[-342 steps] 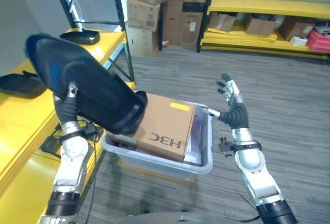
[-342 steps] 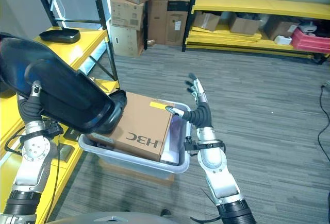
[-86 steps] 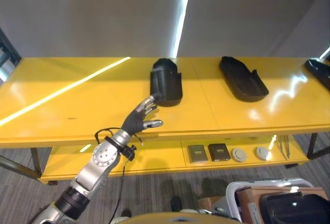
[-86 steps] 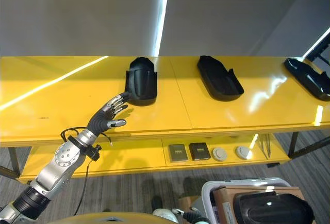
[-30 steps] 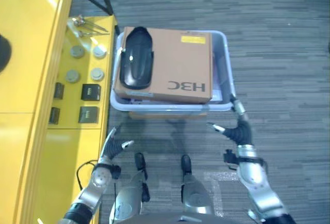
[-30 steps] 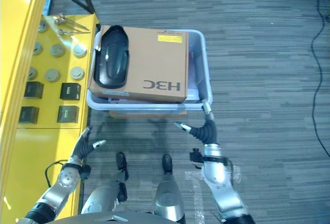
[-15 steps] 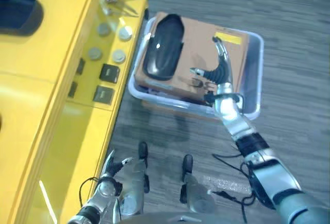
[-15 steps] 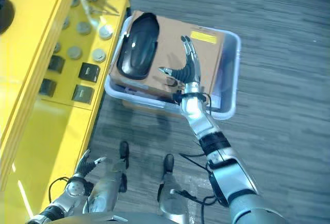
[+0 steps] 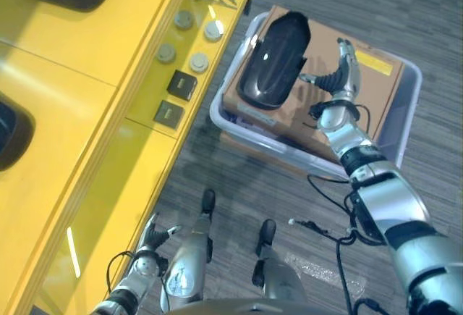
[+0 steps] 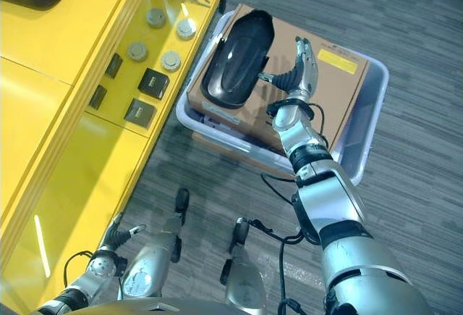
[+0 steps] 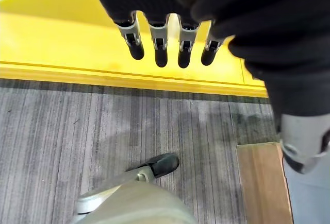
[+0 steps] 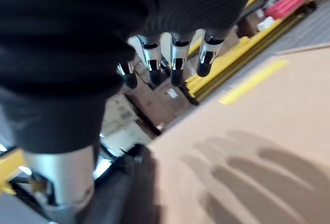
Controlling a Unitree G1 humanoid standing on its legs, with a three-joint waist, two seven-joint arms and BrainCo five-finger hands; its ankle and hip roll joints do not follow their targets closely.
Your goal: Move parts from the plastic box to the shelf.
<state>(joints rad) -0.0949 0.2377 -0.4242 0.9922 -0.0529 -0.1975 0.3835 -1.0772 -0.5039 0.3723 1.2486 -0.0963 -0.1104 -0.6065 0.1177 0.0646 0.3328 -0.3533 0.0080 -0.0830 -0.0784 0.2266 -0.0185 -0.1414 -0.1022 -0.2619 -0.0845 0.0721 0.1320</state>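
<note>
Hovering open-fingered over the cardboard box [image 9: 362, 90], the right hand [image 9: 340, 76] is just beside the black part [image 9: 275, 61]; left hand [image 9: 152, 239] hangs open.

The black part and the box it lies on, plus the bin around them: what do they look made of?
The black part looks like moulded plastic with a gloss finish: a bright highlight sits on its curved surface. The box looks like plain brown cardboard, matt, with a yellow label. The bin seems to be pale translucent plastic, going by its thin, smooth rim. The right hand is open above the box.
</note>
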